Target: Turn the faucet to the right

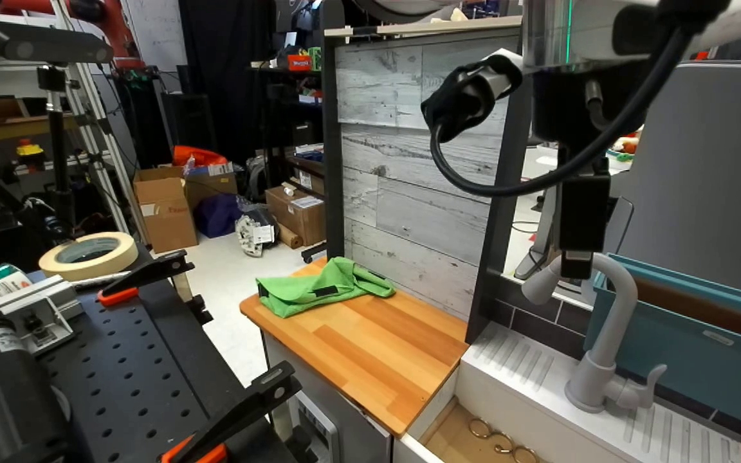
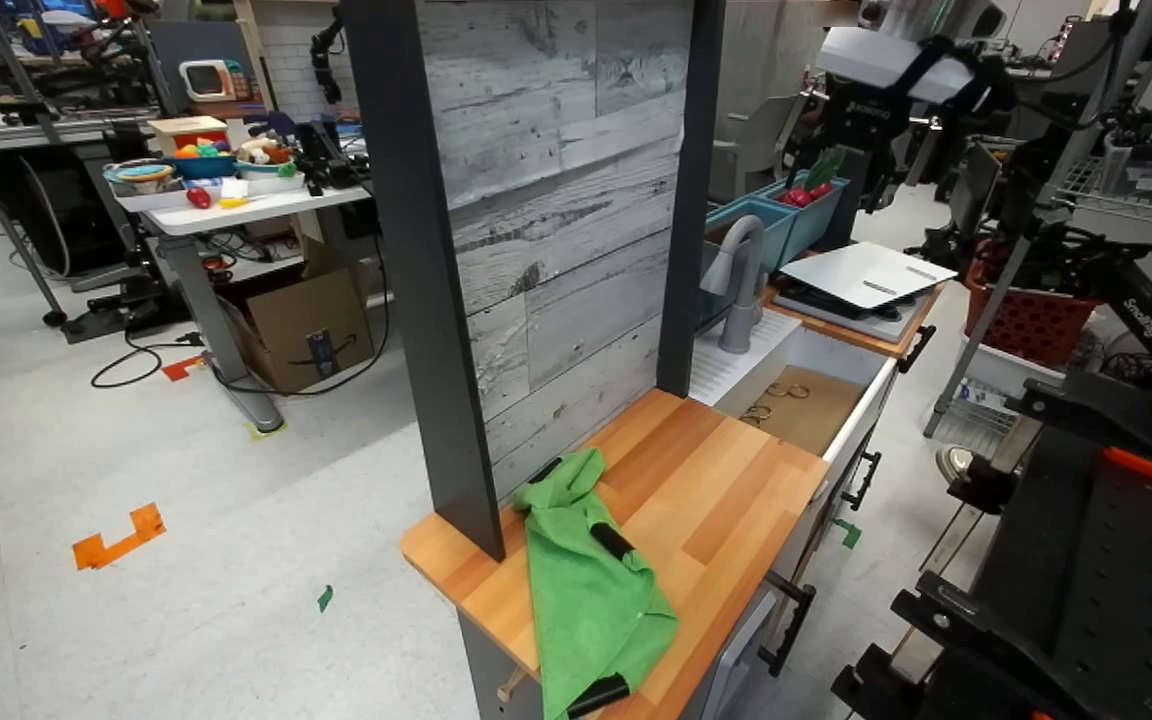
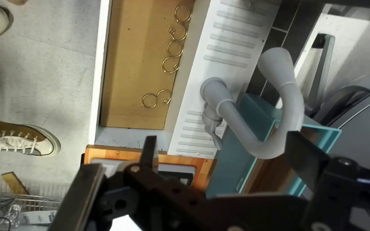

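Observation:
The light grey faucet (image 1: 616, 315) stands on the white ribbed ledge; it also shows in an exterior view (image 2: 751, 262) and in the wrist view (image 3: 239, 123). Its spout hooks over at the top. Its small side lever (image 1: 653, 379) is at the base, also seen in the wrist view. My gripper (image 3: 222, 139) is open, fingers wide apart, with nothing held. In the wrist view, one finger overlaps the bend of the spout. In an exterior view, the gripper (image 1: 576, 267) is at the height of the hook and overlaps it. I cannot tell whether they touch.
A teal planter box (image 1: 705, 366) stands close behind the faucet. The white basin (image 2: 876, 385) in front holds gold S-shaped hooks (image 3: 173, 48). A wood-panel wall (image 1: 415, 154) rises beside the sink. A green cloth (image 2: 586, 590) lies on the wooden counter (image 2: 676, 500).

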Motion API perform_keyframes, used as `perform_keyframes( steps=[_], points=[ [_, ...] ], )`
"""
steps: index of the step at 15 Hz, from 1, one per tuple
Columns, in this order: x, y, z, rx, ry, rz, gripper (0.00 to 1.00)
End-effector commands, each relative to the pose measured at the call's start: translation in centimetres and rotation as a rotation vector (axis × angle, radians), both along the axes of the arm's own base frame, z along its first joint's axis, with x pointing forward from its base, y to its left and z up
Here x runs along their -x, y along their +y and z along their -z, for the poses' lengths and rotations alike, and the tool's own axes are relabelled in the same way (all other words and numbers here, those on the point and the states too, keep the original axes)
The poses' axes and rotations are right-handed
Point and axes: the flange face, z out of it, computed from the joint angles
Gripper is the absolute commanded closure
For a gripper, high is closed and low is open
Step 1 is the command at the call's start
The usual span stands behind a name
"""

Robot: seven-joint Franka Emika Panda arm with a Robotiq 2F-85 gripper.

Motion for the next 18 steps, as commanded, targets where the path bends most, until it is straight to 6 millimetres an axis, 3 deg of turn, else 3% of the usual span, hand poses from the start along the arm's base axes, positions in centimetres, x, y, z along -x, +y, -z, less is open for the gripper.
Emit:
perform_keyframes(
  steps=[1,18],
  points=[
    [-1.5,-0.3,0.9,0.029,0.025,0.044,0.00],
    [-7.8,1.6,4.8,0.007,-0.049,0.060,0.00]
  ],
)
